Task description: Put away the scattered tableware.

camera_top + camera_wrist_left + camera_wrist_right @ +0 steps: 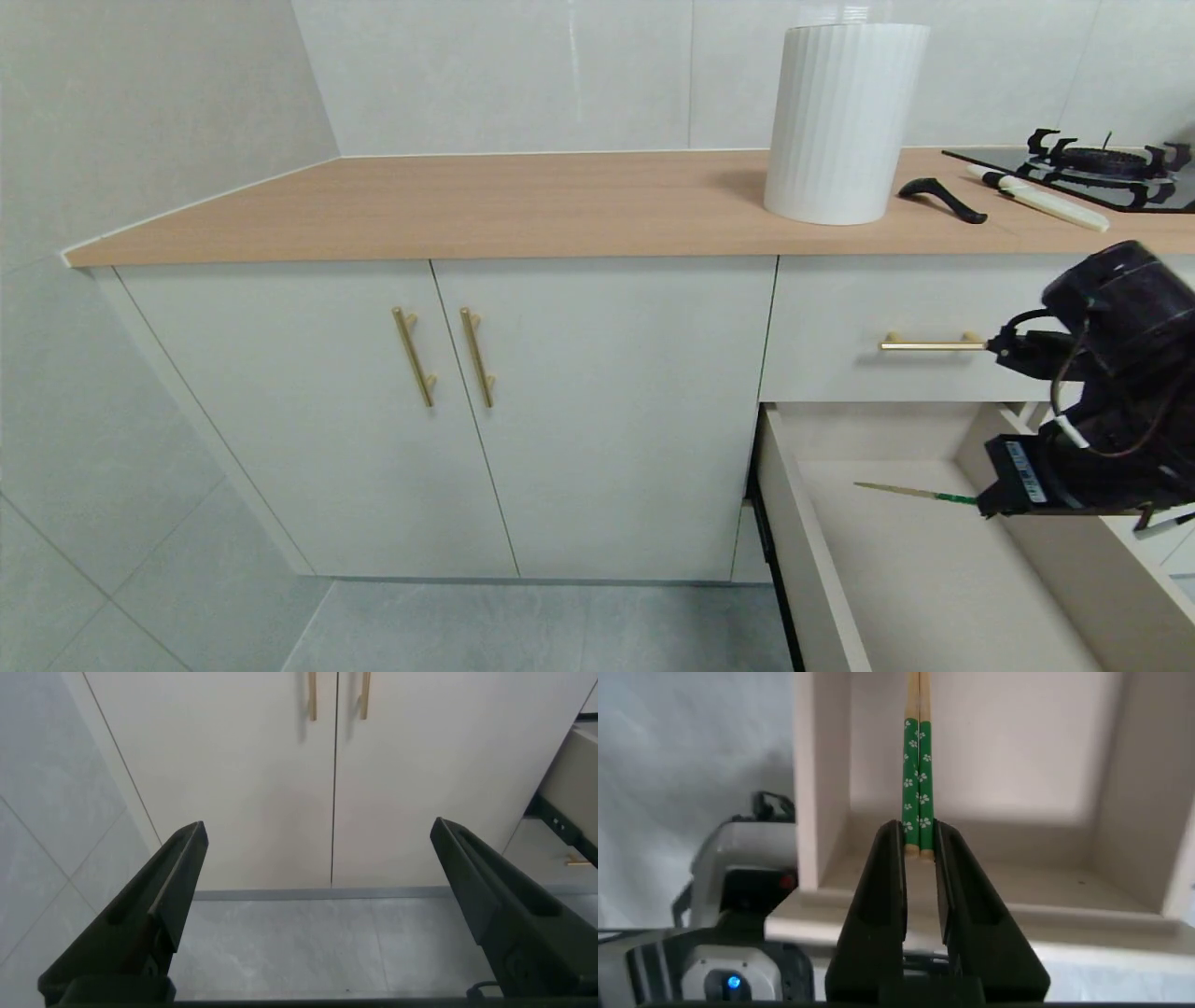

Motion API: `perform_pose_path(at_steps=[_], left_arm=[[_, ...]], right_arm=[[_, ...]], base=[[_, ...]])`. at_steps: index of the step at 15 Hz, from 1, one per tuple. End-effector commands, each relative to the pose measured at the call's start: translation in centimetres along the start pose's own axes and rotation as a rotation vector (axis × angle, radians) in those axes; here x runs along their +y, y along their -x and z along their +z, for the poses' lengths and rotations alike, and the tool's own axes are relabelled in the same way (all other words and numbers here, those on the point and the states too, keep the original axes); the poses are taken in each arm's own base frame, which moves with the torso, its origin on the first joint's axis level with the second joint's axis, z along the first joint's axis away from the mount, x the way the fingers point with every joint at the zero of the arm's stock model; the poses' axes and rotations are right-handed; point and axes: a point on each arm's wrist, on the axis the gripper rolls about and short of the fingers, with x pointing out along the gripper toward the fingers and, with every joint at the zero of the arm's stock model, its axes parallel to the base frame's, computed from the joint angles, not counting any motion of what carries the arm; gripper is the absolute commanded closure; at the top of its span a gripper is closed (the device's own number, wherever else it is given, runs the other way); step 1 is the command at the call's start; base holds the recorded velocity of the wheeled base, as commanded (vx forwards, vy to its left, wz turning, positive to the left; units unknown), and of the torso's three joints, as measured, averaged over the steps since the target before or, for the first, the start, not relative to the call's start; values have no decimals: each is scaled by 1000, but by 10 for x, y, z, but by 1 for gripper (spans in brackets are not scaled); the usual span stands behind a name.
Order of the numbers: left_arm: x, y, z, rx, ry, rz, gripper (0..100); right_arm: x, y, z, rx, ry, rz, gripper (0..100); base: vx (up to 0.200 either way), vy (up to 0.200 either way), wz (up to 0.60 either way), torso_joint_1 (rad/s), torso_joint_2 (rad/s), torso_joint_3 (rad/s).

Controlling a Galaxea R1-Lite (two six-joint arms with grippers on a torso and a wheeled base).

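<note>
Right pincer [920, 845] was squeezed tight on the green chopsticks [918, 756], which stuck out in front of it over the floor of the open drawer [803, 541]. Left pincer [318, 831] was spread wide apart, facing the shut cupboard doors [234, 775].

- I see the chopsticks [918, 765] painted green with small white flowers — bare pale wood toward the far ends.
- The right gripper [918, 835] is black, and the left gripper [318, 831] looks charcoal.
- The countertop [467, 201] is light tan with a fine wood grain.
- The cabinet doors [607, 411] and drawer [915, 579] are off-white — the handles [414, 357] are brass-gold.
- The canister [840, 121] is white with vertical ribs.
</note>
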Motion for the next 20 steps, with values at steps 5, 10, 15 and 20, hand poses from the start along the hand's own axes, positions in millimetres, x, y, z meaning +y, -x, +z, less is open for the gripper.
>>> perform_pose_path(at_steps=[5,10,15,20], left_arm=[[0,0,0,1,0,0,0],[0,0,0,1,0,0,0],[0,0,0,-1,0,0,0],[0,0,0,1,0,0,0]], right_arm=[[9,-101,3,128,8,-39,100],[9,-134,-3,149,12,-55,100],[4,-180,-13,254,18,-142,100],[-4,-233,-26,242,9,-192,100]], base=[[0,0,0,0,0,0],[0,0,0,0,0,0],[0,0,0,0,0,0],[0,0,0,0,0,0]])
